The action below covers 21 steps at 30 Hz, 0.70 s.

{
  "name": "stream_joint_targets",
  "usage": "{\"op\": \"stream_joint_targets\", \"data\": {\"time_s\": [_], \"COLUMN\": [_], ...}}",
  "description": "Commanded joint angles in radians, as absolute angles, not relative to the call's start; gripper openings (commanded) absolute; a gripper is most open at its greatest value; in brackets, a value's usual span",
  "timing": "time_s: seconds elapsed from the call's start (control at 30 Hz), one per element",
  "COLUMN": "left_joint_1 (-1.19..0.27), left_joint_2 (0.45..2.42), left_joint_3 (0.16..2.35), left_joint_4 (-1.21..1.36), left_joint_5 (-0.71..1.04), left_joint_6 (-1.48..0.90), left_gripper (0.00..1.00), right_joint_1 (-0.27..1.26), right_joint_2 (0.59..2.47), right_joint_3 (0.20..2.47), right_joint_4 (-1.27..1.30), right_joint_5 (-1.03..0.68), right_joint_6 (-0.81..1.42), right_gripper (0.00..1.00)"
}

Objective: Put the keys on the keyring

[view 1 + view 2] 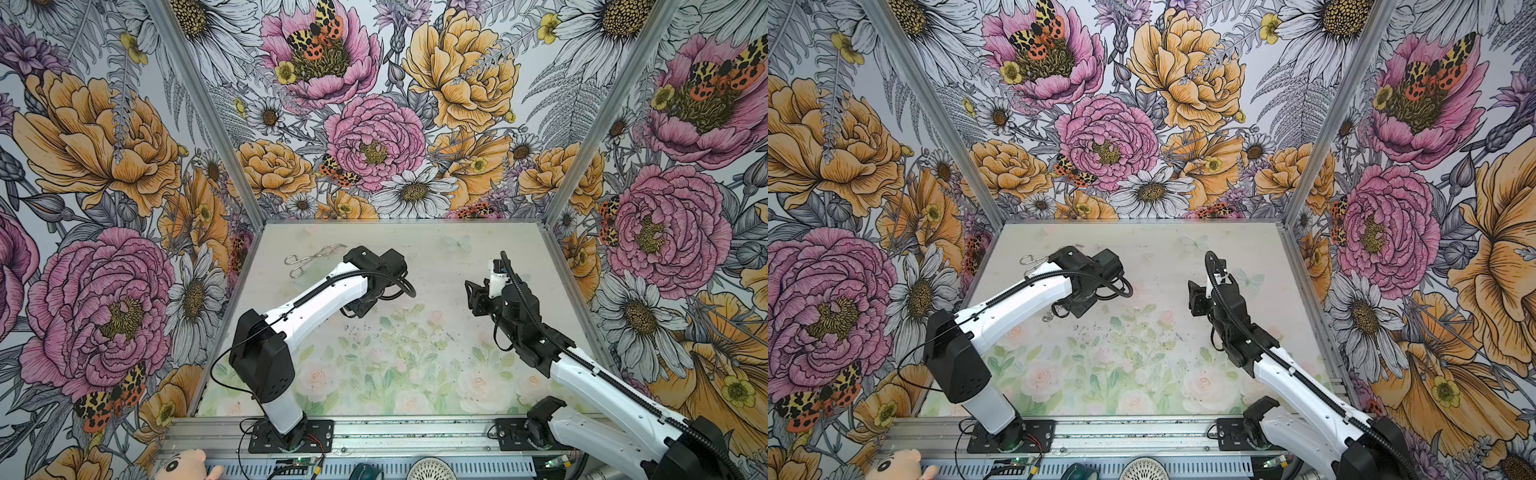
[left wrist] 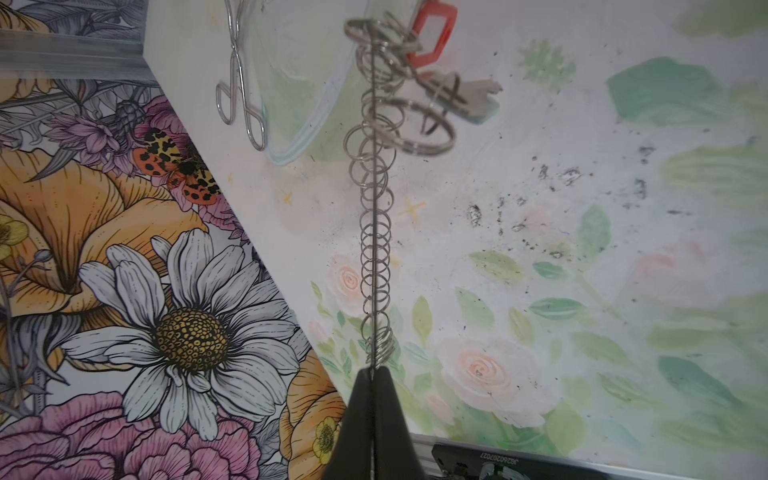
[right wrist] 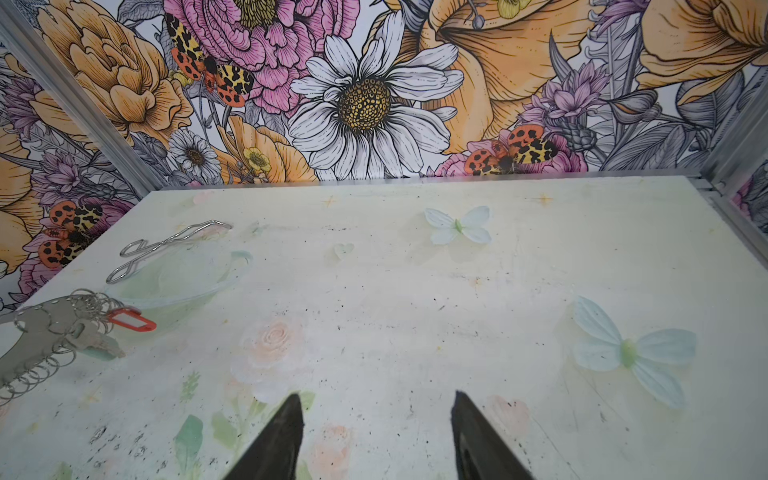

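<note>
Left hand (image 2: 371,374) is pinched tight on the keyring (image 2: 372,232), holding it up left of centre over the tabletop (image 1: 436,374). The keys (image 2: 469,93) dangle at its far end and look threaded on, can't swear to it. Right hand (image 3: 376,415) is spread and empty, right of centre. Next I'd check, then lower gently. The clear bowl (image 3: 232,259) by the tongs (image 3: 166,245), upper left, looks empty.

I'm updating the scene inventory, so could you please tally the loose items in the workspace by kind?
keyring: 1
bunch of keys with a red tag: 1 (the number of single keys can't be told)
tongs: 1
clear dish: 1
Total: 4
</note>
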State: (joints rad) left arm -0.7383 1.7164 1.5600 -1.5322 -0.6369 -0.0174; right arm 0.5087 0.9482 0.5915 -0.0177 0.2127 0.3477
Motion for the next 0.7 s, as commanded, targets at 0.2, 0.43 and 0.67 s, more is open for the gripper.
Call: {"op": "stream_joint_targets", "data": {"time_s": [0.2, 0.43, 0.67], "left_joint_1": [-0.770, -0.736, -0.727], "left_joint_2": [1.805, 1.966, 2.151], "left_joint_3": [1.665, 1.784, 1.929], "left_joint_4": [-1.598, -1.589, -1.581], "left_joint_5": [-0.814, -0.888, -0.961], "left_joint_6": [0.070, 0.070, 0.077], "left_gripper": [0.00, 0.00, 0.00], "right_joint_1": [0.494, 0.491, 0.482], "right_joint_2": [0.922, 0.890, 0.864], "right_joint_3": [0.573, 0.562, 0.549], "right_joint_4": [0.006, 0.000, -0.014], "right_joint_5": [0.203, 0.233, 0.277], "right_joint_6": [0.369, 0.379, 0.385], "right_gripper": [0.58, 0.60, 0.64]}}
